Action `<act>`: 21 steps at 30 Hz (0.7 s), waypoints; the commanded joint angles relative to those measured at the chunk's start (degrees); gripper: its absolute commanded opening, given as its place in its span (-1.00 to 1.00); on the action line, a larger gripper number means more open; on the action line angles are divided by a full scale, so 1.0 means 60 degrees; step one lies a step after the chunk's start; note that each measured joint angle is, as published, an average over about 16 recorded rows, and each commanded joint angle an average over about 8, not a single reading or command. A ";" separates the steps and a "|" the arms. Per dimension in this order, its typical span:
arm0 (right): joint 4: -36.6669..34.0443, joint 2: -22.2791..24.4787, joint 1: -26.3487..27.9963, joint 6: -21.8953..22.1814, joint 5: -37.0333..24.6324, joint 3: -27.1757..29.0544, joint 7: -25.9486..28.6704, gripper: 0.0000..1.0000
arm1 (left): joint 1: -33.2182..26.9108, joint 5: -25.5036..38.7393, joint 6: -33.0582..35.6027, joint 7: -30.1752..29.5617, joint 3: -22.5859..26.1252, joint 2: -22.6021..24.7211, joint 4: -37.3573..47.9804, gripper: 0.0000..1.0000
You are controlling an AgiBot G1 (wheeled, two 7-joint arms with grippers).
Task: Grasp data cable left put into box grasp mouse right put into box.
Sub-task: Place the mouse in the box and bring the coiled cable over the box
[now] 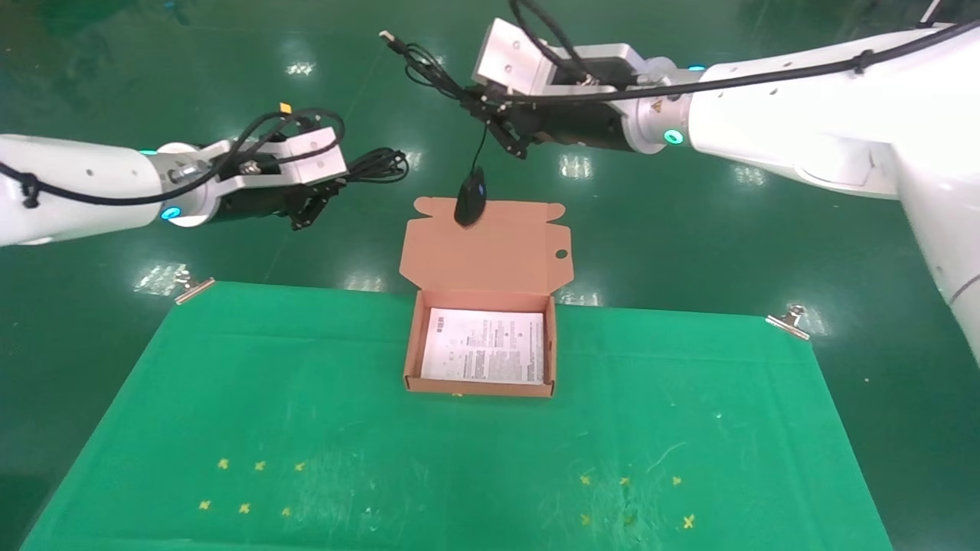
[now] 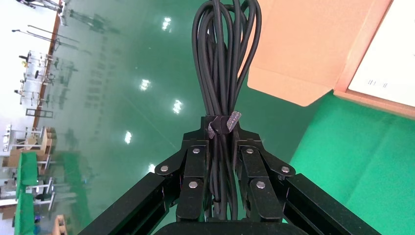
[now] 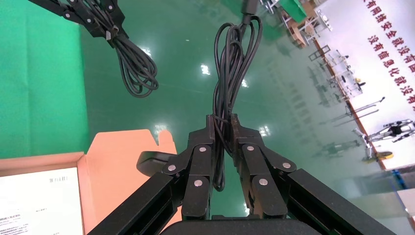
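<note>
The salmon-orange box (image 1: 478,388) stands open at the table's far middle, its flap lid (image 1: 486,256) tilted back and a white printed sheet inside. My left gripper (image 1: 315,200) is raised to the left of the box and beyond the table's far edge. It is shut on the data cable (image 1: 375,164), a tied bundle of black loops, which also shows in the left wrist view (image 2: 222,73). My right gripper (image 1: 505,132) is high behind the box, shut on the mouse's cord (image 3: 234,63). The black mouse (image 1: 470,197) dangles from it in front of the lid's top edge.
The table is covered by a green cloth (image 1: 306,428) held by metal clips at the far corners (image 1: 191,286) (image 1: 788,318). Small yellow cross marks (image 1: 253,486) lie on the near part. Shiny green floor lies beyond the table.
</note>
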 commanded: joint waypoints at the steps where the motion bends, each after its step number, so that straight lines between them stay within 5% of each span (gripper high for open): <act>1: -0.0188 -0.0072 0.0066 -0.0024 0.0065 0.0037 -0.0122 -1.00 | -0.0055 0.0024 -0.0038 0.0013 -0.0001 0.0057 0.0083 -1.00; 21: -0.0228 -0.0333 -0.0986 -0.0093 0.0105 -0.0815 0.0076 -1.00 | 0.0284 0.1345 0.0261 -0.1178 0.0329 -0.0453 0.0022 -1.00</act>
